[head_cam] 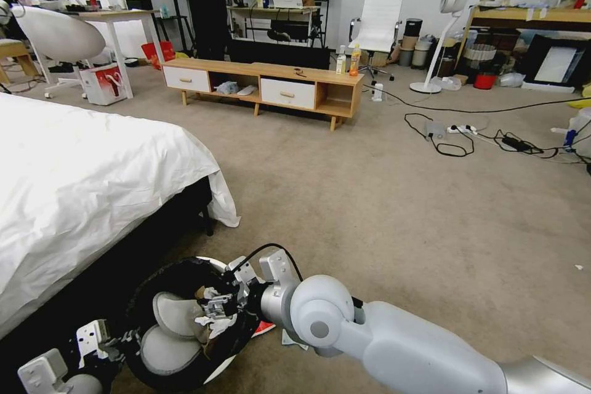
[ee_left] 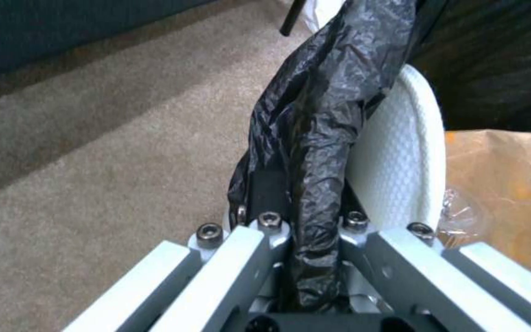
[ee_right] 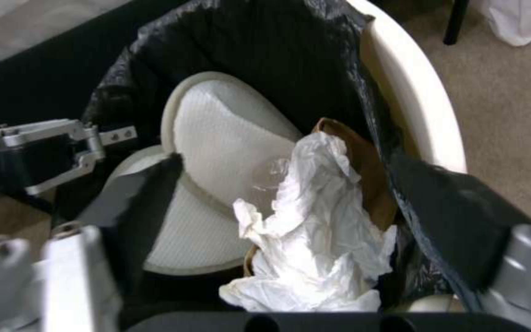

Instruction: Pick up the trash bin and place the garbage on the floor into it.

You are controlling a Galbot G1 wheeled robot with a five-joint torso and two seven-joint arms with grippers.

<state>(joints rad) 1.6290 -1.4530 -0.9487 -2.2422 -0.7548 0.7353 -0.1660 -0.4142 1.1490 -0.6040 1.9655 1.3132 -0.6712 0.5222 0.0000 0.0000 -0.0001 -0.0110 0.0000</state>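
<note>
Beside the bed [head_cam: 74, 197], low in the head view, the trash bin [head_cam: 184, 320] is held off the carpet floor [head_cam: 400, 197]; the right hand [head_cam: 218, 308] reaches over its mouth, open above the white tissue wad [head_cam: 212, 323] inside. From the left wrist, the left hand [ee_left: 305, 230] is clamped on the rim through the black bag liner [ee_left: 321, 115], brown paper bag [ee_left: 499, 184] just inside. From the right wrist, the right hand's fingers stand apart around the tissue, which rests on the paper bag above the white flaps [ee_right: 216, 133]. The wad may snag on a finger and spill out. No writing is legible.
</note>
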